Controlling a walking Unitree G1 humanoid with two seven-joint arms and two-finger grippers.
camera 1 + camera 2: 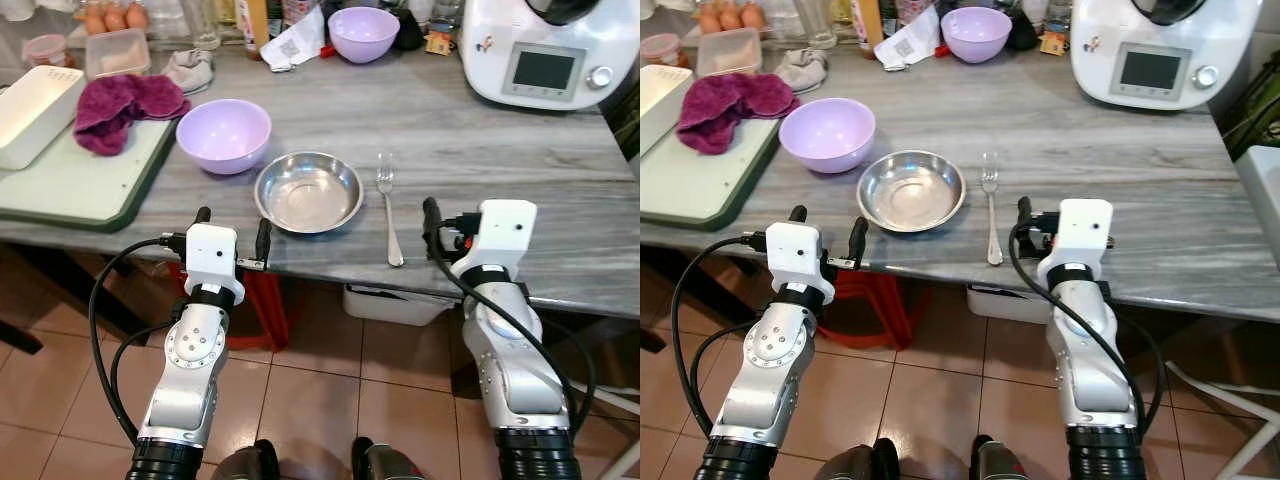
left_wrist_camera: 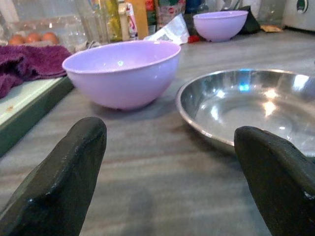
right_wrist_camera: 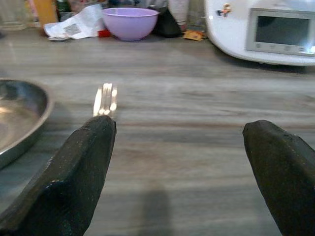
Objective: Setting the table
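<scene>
Judging progress, I saw the steel plate (image 1: 308, 191) and fork (image 1: 388, 208) laid together at frame centre on the worktop (image 1: 520, 170); one lilac bowl was beside the plate, the other at the back. My left gripper (image 1: 232, 236) and right gripper (image 3: 179, 162) hovered empty, fingers spread.

Steel bowl (image 1: 308, 191): shallow, round, shiny, upright and empty, near the front edge of the grey wood-grain table (image 1: 500, 160). Fork (image 1: 388, 207): silver, lying flat just to the robot's right of the steel bowl, apart from it, tines pointing away from the robot, handle toward the table edge. Lilac bowl (image 1: 223, 134): plastic, deeper, upright, empty, just beside the steel bowl on its far left. Second lilac bowl (image 1: 363, 33): same kind, upright, at the back of the table, well apart from the others.
</scene>
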